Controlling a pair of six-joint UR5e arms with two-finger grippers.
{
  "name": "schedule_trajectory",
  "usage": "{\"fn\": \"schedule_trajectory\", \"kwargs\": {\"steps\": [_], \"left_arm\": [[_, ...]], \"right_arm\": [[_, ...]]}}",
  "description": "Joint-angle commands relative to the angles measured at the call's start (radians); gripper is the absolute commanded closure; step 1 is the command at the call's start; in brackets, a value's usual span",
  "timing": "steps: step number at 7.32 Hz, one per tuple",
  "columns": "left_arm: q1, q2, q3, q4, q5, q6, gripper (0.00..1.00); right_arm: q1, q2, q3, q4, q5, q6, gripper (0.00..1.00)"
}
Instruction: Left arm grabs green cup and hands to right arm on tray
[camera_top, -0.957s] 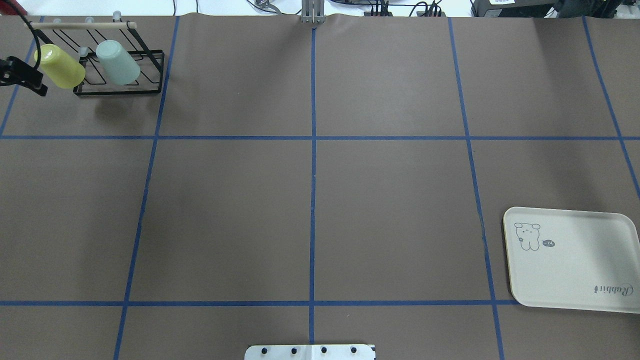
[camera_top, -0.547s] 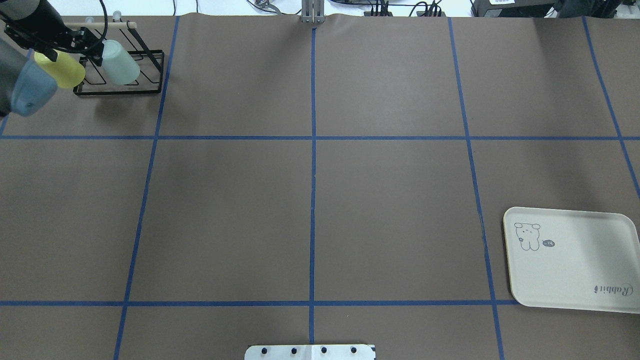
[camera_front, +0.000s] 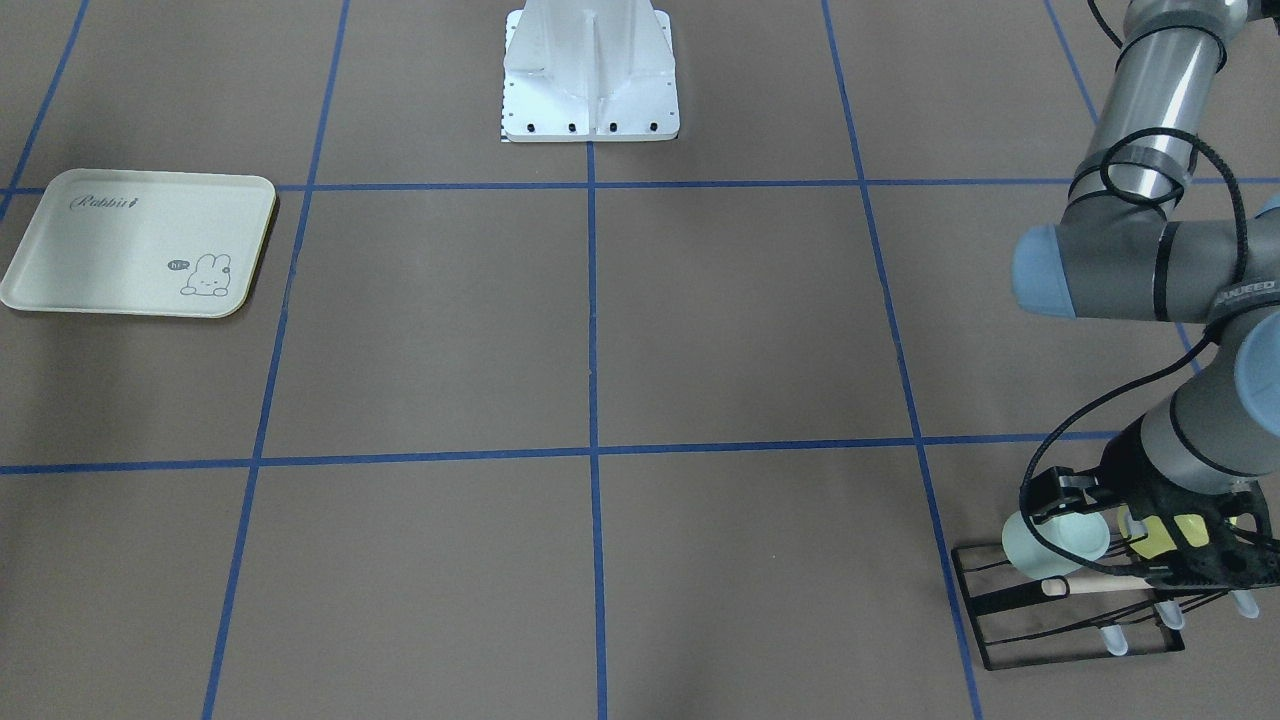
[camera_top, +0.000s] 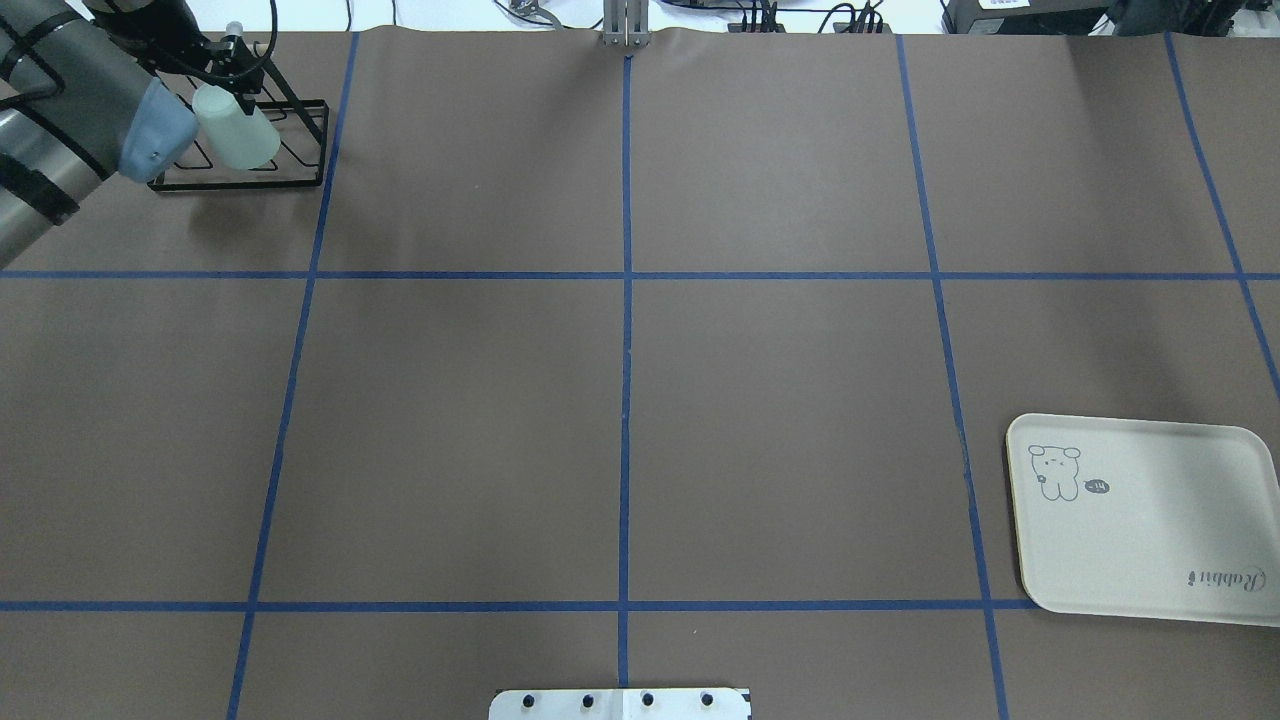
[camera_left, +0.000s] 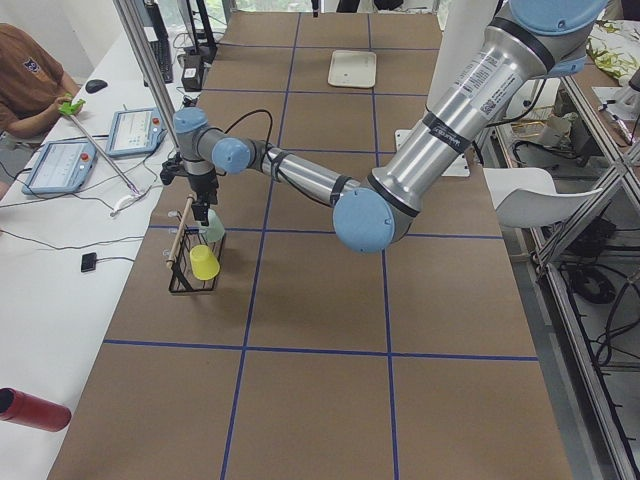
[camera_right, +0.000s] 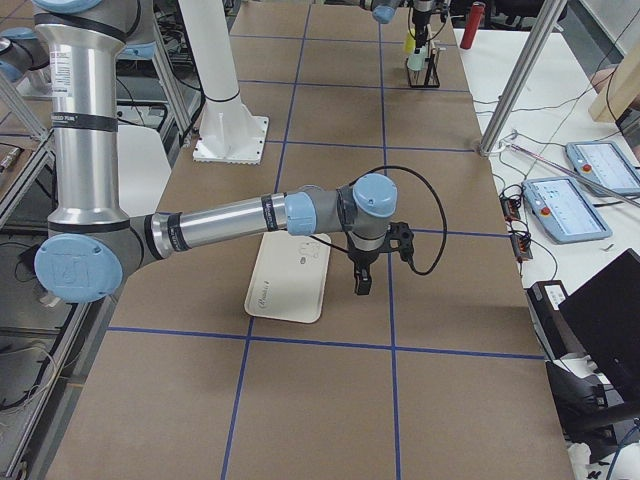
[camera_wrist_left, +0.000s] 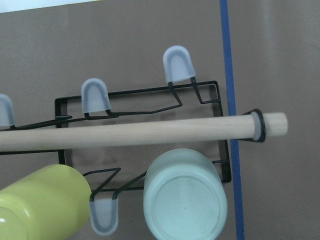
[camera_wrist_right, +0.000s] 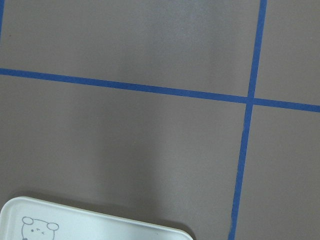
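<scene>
The right arm (camera_right: 220, 222) is seen stretched low over the brown worktop (camera_right: 330, 400). Its hand (camera_right: 359, 287) is pointed downward just beside the long edge of the cream tray (camera_right: 285, 280). Whether that hand is parted or closed cannot be told. At the far end, 2 cups, the green cup (camera_right: 415, 62) and a yellow-green cup (camera_right: 410, 42), are seen at a black rack (camera_right: 433, 72) under the left arm (camera_right: 388, 12). The worktop is crossed by blue tape lines (camera_right: 300, 342).
</scene>
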Motion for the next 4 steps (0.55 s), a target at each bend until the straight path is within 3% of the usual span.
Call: {"fn": "schedule_trajectory", "kwargs": {"steps": [1,4], "left_arm": [[0.015,-0.019,0.051,-0.001,0.002,0.001,0.01],[0.027,-0.019,0.074,-0.007,0.005,0.001,0.03]], "right_arm": [[-0.01,0.0,-0.003,-0.002,0.0,0.001,0.0],[-0.019,0.0,-0.003,0.0,0.0,0.004,0.0]]}}
